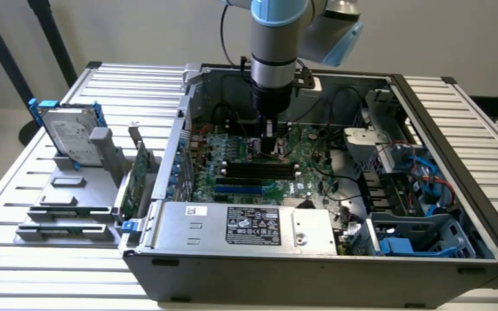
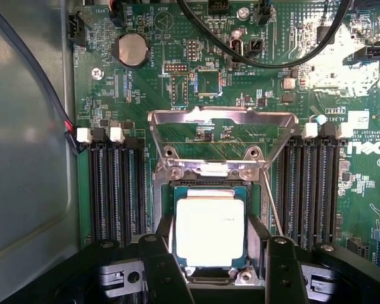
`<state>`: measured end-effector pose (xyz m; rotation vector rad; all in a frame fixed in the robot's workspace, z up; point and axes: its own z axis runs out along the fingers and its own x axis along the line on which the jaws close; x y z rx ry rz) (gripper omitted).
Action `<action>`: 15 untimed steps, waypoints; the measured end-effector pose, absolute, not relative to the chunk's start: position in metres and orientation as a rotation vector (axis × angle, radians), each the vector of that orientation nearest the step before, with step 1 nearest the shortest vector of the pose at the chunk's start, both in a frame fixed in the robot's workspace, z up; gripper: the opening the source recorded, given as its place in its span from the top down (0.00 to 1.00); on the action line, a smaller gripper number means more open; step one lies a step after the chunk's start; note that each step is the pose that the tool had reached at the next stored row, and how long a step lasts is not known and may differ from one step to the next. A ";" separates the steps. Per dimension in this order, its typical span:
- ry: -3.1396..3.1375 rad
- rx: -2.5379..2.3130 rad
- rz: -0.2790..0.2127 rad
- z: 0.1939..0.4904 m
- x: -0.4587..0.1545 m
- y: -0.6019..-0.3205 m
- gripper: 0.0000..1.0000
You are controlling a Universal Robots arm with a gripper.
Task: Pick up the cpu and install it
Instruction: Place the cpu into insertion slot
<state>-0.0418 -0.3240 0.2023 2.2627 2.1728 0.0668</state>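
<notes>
**Pincer (image 2: pixel 215 244) astride the cpu (image 2: pixel 210 221)**

The pincer hangs straight over the motherboard. The cpu lies flat in the socket (image 2: pixel 177 171), directly beneath and between its tips (load plate (image 2: pixel 221 116) tipped up beyond). The chip is near-square, with no long axis. Whether the pincer clamps it or stands free, I cannot tell.

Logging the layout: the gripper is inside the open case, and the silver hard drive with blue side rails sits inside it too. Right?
No. In the exterior view the silver hard drive with blue side rails stands in a grey rack outside the grey case; the gripper is inside.
</notes>
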 end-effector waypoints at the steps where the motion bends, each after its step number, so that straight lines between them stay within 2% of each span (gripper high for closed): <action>1: 2.172 2.263 0.065 0.202 -0.042 -0.324 0.45; 15: 2.172 2.263 0.060 0.200 -0.041 -0.324 0.45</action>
